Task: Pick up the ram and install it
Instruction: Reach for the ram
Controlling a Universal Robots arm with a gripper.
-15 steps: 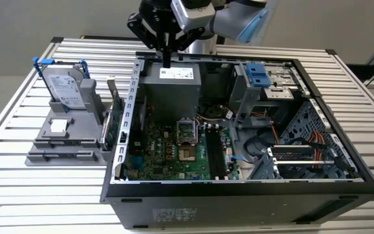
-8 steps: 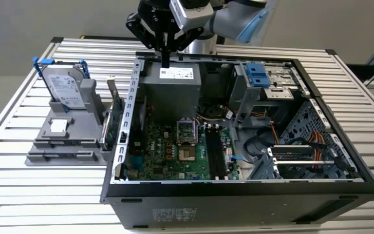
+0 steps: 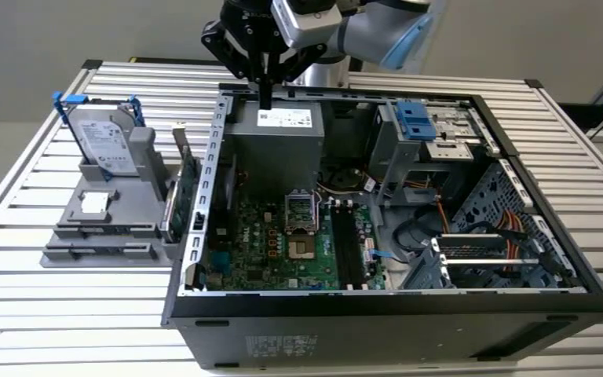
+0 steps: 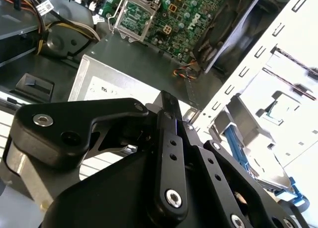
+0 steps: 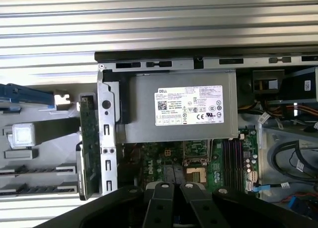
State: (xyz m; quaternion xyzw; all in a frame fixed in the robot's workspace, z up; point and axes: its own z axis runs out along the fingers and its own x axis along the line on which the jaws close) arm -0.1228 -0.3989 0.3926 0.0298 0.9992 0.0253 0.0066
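ram (image 3: 107, 229), as far as i can judge, is the dark strip lying along a slot of the grey holder (image 3: 71, 255) on the desk (image 3: 29, 314), at the exterior view's left and outside the computer case (image 3: 385, 314). so the pick-up is not yet done, and the install is left too.

in the same holder stands the hard drive (image 3: 103, 137) with a pale label on its face. the expansion card (image 3: 179, 196) stands between the holder and the case wall.

further right, the end effector (image 3: 266, 100) hangs over the rear edge of the case, just above the power supply (image 3: 275, 149), well apart from the ram. its fingers look pressed together into one narrow tip, with nothing between them.

the power supply carries a white label (image 5: 189, 105) with rows of print, a code square and approval marks, which i leave unread.

right of that, on the green board, the long black memory slots (image 3: 349, 243) look empty, which fits my judgement that the task is at its start.

a small printed sticker (image 3: 280, 344) sits on the case's near panel.
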